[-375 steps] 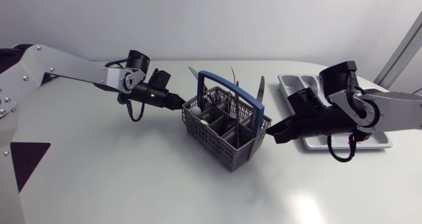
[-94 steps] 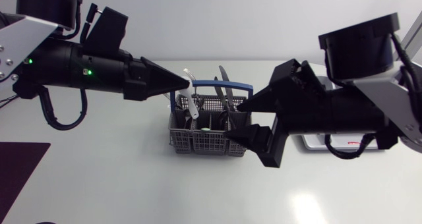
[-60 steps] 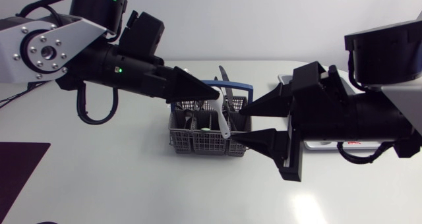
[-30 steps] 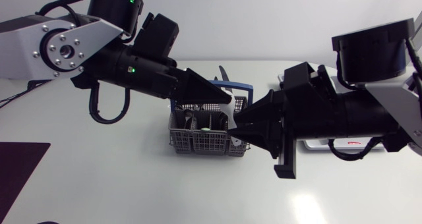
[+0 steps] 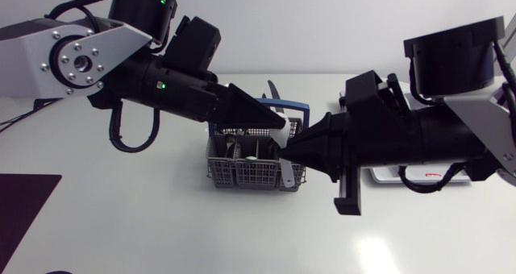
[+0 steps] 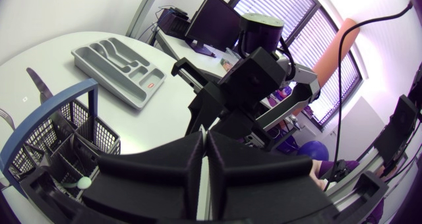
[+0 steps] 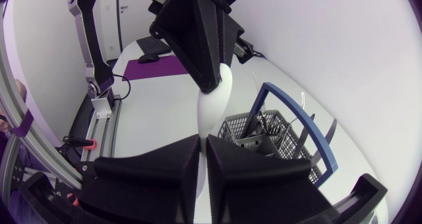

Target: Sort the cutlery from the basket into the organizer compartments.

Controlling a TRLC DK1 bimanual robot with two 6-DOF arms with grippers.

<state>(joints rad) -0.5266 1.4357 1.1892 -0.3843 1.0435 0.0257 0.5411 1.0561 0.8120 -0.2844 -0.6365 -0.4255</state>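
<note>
Meeting tip to tip above the basket (image 5: pixel 242 174) near the middle of the table (image 5: pixel 161 226), the left tool (image 5: pixel 280 121) and the right tool (image 5: pixel 292 150) are both clamped on one white utensil (image 5: pixel 285 174) in the head view. Its lower end pokes out under the right tool toward 6 o'clock. The organizer (image 5: pixel 395 176) lies at 3 o'clock from the basket, mostly hidden by the right arm.

In the left wrist view the left tool's fingers stand almost together, with a pale sliver of the utensil between them. The basket (image 6: pixel 59 141) sits beside it and the organizer (image 6: pixel 119 59) farther ahead.

In the right wrist view the utensil (image 7: pixel 212 109) runs from between the right tool's nearly closed fingers to the left tool's pinching tips, with the basket (image 7: pixel 264 128) beyond.
</note>
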